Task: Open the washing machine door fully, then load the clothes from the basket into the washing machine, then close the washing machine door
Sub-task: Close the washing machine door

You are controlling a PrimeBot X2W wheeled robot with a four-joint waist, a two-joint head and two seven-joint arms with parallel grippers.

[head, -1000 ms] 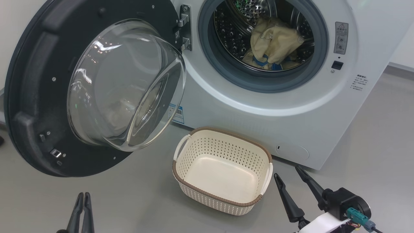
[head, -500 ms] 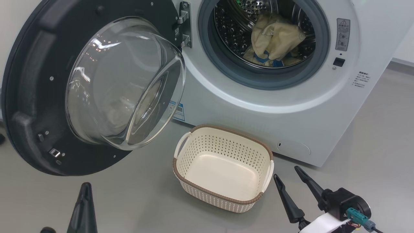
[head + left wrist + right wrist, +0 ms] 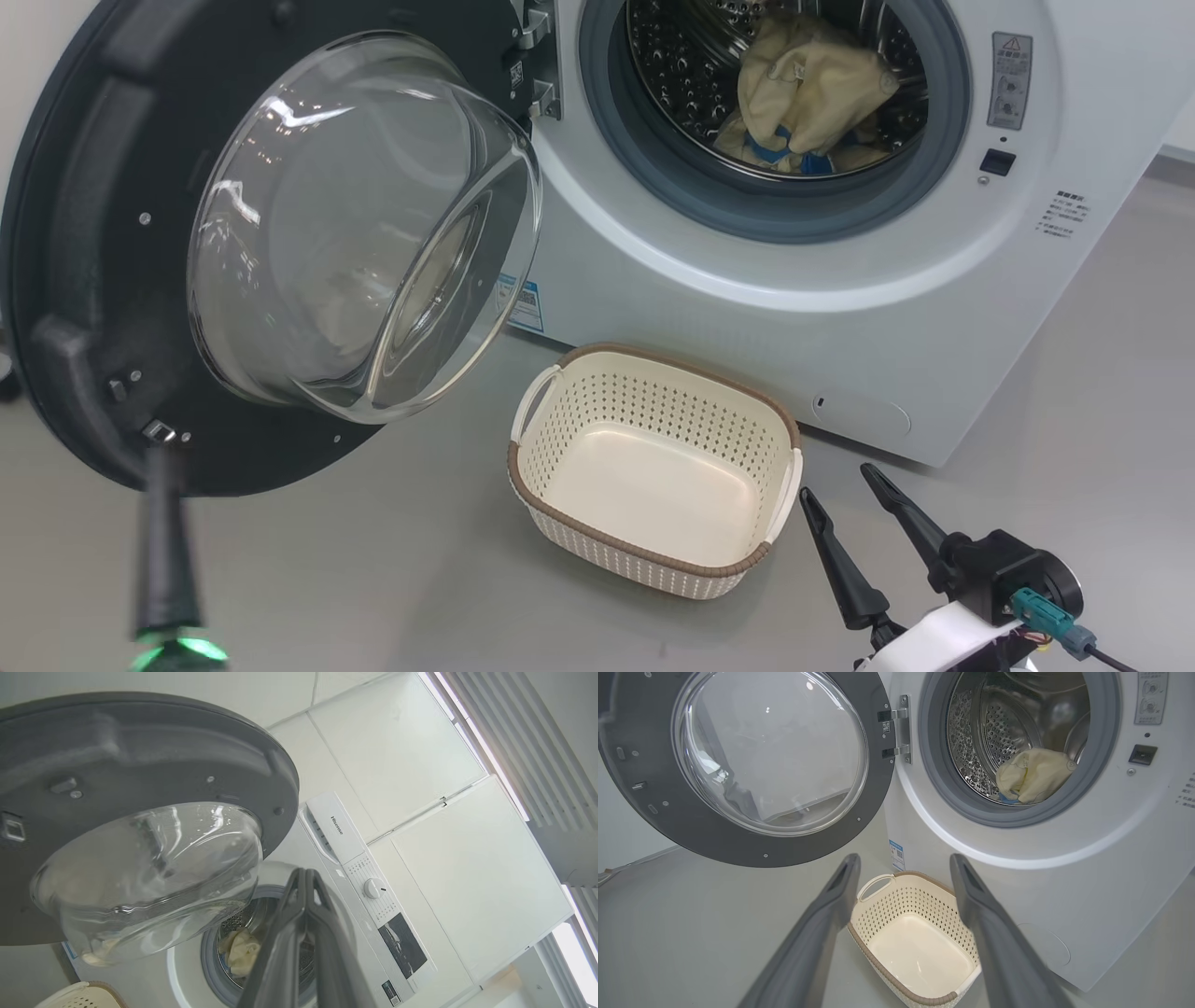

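Head view: clothes [image 3: 808, 93] in washing machine [image 3: 747, 322]

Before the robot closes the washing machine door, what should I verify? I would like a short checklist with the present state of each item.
1. The clothes all lie inside the drum, none over the gasket: ok.
2. The basket is empty: ok.
3. The washing machine door stands wide open, ready to be pushed: ok.
4. The left hand is shut and close to the door's lower rim: ok. Contact with the rim: cannot tell.
5. The right hand is open, low beside the basket, away from the opening: ok.
6. The door's swing will pass clear of the basket: cannot tell.
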